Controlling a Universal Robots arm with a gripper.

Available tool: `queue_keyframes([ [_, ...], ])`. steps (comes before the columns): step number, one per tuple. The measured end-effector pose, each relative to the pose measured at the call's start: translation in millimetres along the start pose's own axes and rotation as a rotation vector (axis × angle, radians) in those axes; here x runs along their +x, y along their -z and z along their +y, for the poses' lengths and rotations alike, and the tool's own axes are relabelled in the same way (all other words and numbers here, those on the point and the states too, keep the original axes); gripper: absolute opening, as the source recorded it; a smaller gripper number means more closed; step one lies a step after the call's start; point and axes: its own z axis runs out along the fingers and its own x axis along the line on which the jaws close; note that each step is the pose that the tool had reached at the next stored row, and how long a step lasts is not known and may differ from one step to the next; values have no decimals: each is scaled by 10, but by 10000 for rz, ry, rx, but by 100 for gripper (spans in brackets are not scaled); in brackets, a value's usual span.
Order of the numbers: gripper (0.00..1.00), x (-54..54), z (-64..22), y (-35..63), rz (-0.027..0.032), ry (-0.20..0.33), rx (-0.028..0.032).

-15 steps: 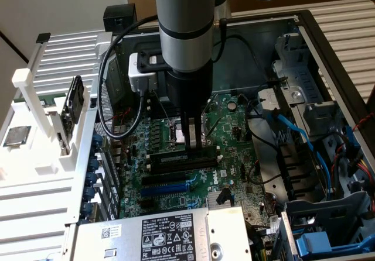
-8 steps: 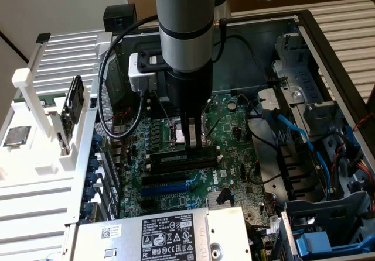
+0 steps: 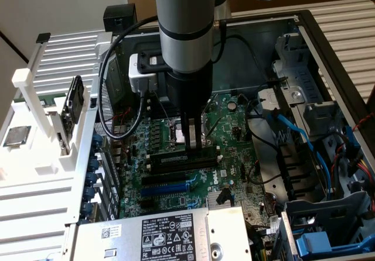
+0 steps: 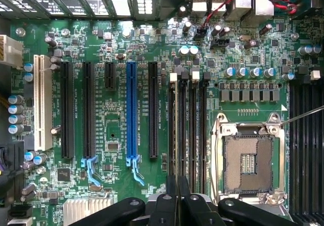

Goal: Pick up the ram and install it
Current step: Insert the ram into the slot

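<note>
The ram (image 3: 170, 160) is a long thin stick with a pale sticker on its side. It stands on edge along the black memory slots (image 3: 176, 168) of the green motherboard (image 3: 228, 126). My gripper (image 3: 192, 146) hangs straight down over the stick's right half, and its narrow fingers are shut on the top edge. In the wrist view my gripper (image 4: 176, 188) sits over the memory slots (image 4: 192, 129). There the stick is edge-on and I cannot tell it apart from the slot beneath it.
An open processor socket (image 4: 248, 160) lies right beside the slots. A blue expansion slot (image 4: 132, 109) runs parallel further off. The case walls, blue cables (image 3: 293, 133) and power supply (image 3: 170, 232) crowd the board. A white fixture (image 3: 35, 155) outside holds a silver chip (image 3: 16, 136).
</note>
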Motion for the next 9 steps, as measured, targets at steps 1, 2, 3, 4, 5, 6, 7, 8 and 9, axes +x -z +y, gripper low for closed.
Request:
queue_keyframes([
  [1, 12, 0, 0, -1, 0, 0, 0],
  [2, 12, 0, 0, -3, 1, 0, 0],
  [3, 12, 0, 0, -4, 2, 0, 0],
  [4, 12, 0, 0, -5, 2, 0, -1],
  [5, 12, 0, 0, -8, 1, 0, 0],
  [6, 12, 0, 0, -10, 0, 0, 0],
  [7, 12, 0, 0, -12, 0, 0, 0],
  [8, 12, 1, 0, -14, 0, 0, 1],
  [9, 12, 1, 0, -16, 0, 0, 0],
])
